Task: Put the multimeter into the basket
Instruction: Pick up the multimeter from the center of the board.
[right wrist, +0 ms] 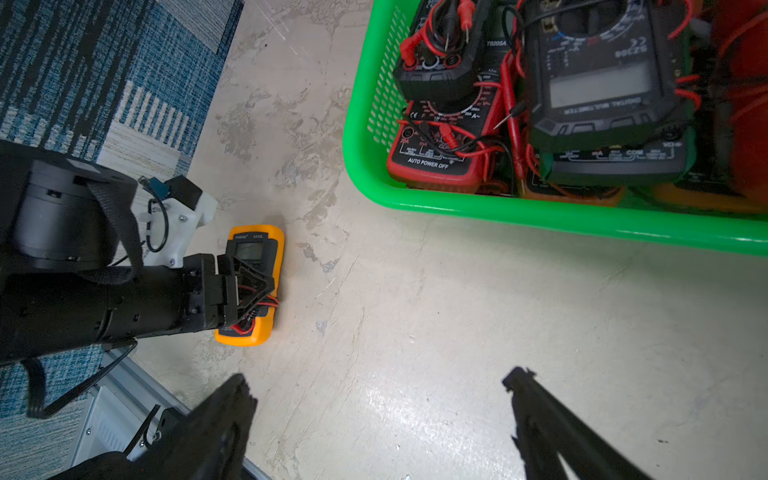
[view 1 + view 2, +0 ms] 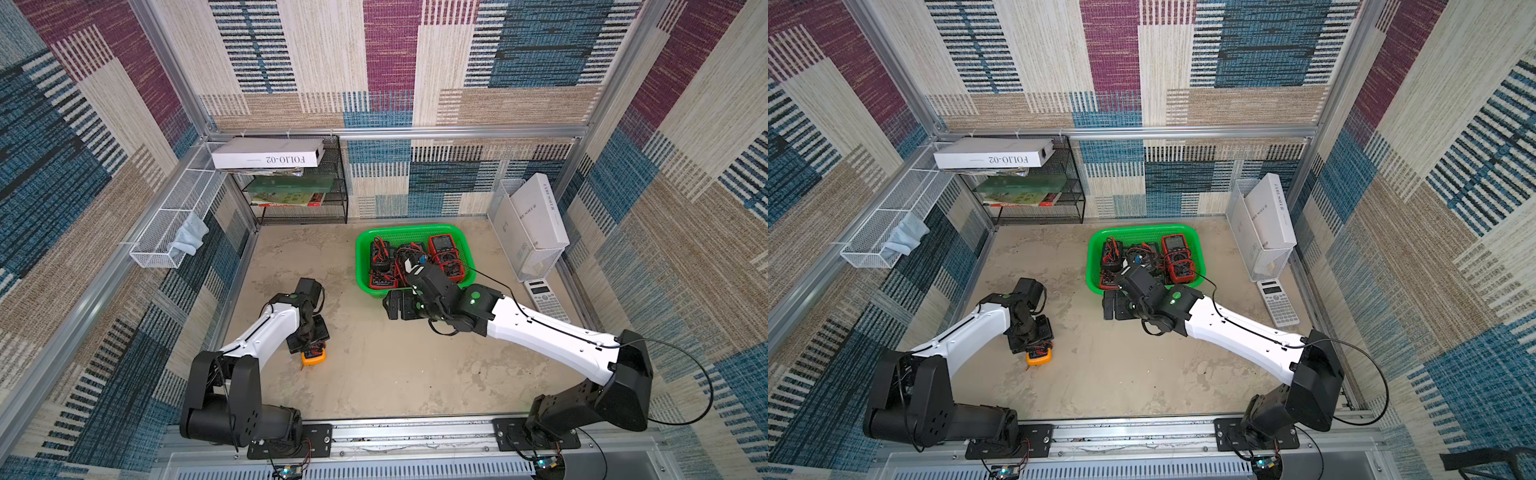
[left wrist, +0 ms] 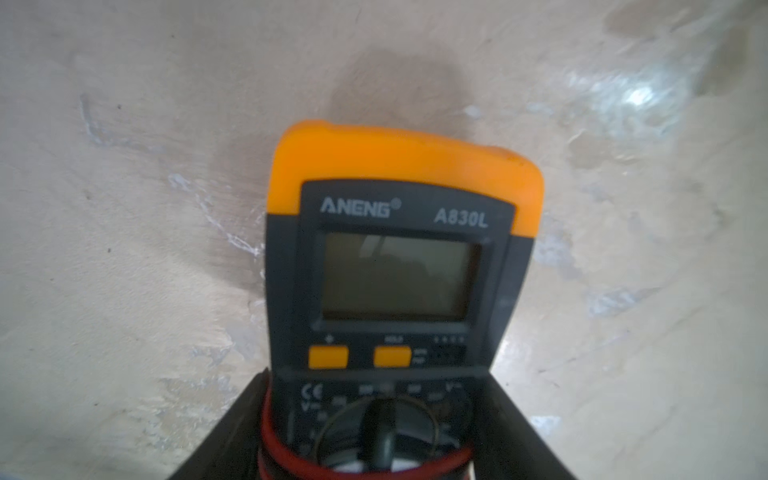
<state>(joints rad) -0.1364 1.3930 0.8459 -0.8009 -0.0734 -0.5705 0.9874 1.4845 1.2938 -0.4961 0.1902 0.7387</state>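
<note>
L gripper clamped on orange multimeter; R gripper agape nr basket.

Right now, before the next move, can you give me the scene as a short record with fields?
left gripper: shut on the orange multimeter, which is held just above the table
right gripper: open, empty, above the table beside the basket
basket: green, holds several other multimeters with red and black leads
task state: orange multimeter not yet in the basket, apart from it
</note>
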